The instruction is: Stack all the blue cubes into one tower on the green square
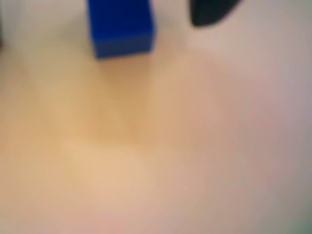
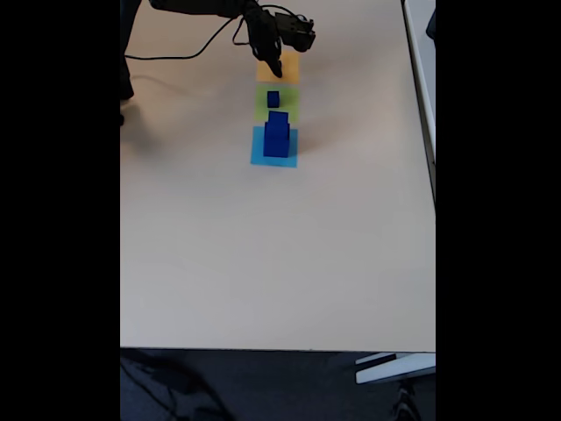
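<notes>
fixed view, nearest first: beige table, its front edge toward the camera, the near half bare. further back, 3 flat paper squares lie in a row running away from the camera, edge to edge or nearly so. the closest is the light-blue square. on it stands a stack of blue cubes, a larger one below and a smaller one on top, stepped in outline; the exact count in the stack is too small to tell. behind it is the green square, carrying 1 small blue cube, sitting flat near the square's middle, apart from the stack. behind that is the orange square. the tool hangs over the orange square, tip pointing down at or just above the paper, nothing seen between the fingers. cannot tell whether the fingers are spread or together. a black cable runs off to the left across the far table.

wrist view, heavily blurred: 1 blue cube at the top edge, resting on the pale surface, and a dark finger at top right, apart from the cube.
</notes>
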Controlling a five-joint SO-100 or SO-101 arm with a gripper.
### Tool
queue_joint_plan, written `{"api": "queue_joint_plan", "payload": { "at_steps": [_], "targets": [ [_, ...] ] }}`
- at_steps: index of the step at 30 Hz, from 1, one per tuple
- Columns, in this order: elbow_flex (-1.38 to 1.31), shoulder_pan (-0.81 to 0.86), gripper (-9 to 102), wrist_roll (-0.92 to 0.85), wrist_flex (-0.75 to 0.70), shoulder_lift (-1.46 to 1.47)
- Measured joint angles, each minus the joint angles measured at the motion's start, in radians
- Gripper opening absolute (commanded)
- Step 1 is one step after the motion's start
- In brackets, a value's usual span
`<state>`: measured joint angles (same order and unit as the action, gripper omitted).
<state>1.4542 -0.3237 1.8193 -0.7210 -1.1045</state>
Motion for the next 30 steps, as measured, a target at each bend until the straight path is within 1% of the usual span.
{"api": "queue_joint_plan", "payload": {
  "at_steps": [3, 7, 17, 24, 30],
  "targets": [
    [0.0, 0.0, 16, 0.0, -0.009, 0.0],
    [0.0, 0.0, 7, 0.0, -0.009, 0.0],
    [0.0, 0.008, 7, -0.021, -0.009, 0.0],
    [0.0, 0.021, 0, -0.038, -0.009, 0.0],
    [0.0, 0.025, 0, -0.048, -0.009, 0.0]
  ]
}}
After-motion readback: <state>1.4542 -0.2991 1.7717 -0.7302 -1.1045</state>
